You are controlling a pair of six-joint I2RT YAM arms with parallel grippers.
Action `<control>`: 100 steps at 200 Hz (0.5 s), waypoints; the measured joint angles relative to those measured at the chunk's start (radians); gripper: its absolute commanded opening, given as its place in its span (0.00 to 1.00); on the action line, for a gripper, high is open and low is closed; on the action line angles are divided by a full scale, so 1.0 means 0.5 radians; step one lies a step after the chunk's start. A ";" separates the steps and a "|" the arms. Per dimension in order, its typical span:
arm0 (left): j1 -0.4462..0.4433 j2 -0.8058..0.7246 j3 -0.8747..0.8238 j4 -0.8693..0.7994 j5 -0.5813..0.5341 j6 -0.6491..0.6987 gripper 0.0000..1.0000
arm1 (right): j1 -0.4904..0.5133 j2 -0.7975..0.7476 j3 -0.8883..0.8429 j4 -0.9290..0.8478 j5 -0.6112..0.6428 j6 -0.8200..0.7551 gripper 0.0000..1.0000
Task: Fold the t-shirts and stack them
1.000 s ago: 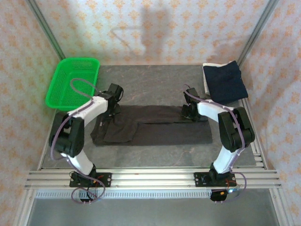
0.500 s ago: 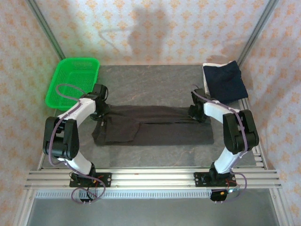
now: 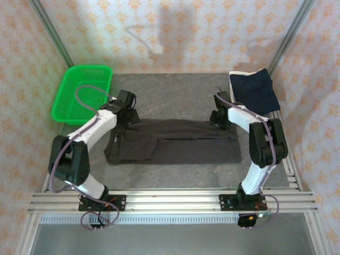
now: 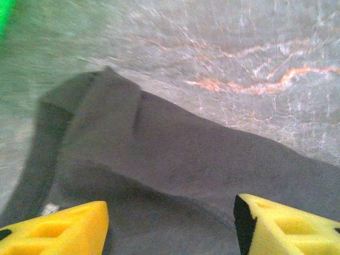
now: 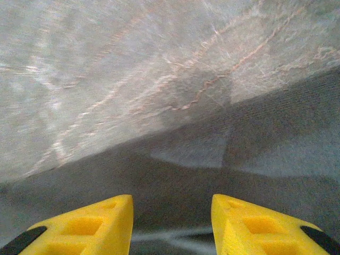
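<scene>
The dark charcoal-brown t-shirt [image 3: 172,142] lies folded lengthwise in a long strip across the middle of the table. My left gripper [image 3: 126,114] hovers at its far left corner, yellow fingers [image 4: 58,228] spread wide over the cloth [image 4: 175,164], nothing between them. My right gripper [image 3: 219,118] is at the far right corner, open, with the shirt's edge [image 5: 175,186] just ahead of its fingertips [image 5: 90,223]. The navy blue t-shirt [image 3: 255,91] rests folded at the back right, a thin white edge [image 3: 232,87] showing along its left side.
A green mesh basket [image 3: 82,93] stands at the back left. Aluminium rails [image 3: 170,201] run along the near edge. Patterned walls close in the back and sides. Bare grey table [image 3: 175,95] lies behind the dark shirt.
The left gripper swung out left, then returned right to the shirt's far left corner. The right gripper crept toward the back along the shirt's right end. The shirt's far edge looks smoother.
</scene>
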 measured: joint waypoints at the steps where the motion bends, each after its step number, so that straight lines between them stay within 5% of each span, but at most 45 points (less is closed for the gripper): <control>1: 0.002 0.007 -0.002 0.004 0.004 -0.001 0.62 | -0.001 0.004 0.000 0.000 0.000 0.000 0.43; 50: 0.217 0.220 -0.190 0.097 0.091 -0.031 0.63 | -0.164 0.054 0.005 -0.009 0.042 0.005 0.43; 100: 0.212 0.204 -0.121 0.048 0.051 -0.023 0.68 | -0.239 0.050 0.049 -0.105 0.137 -0.026 0.43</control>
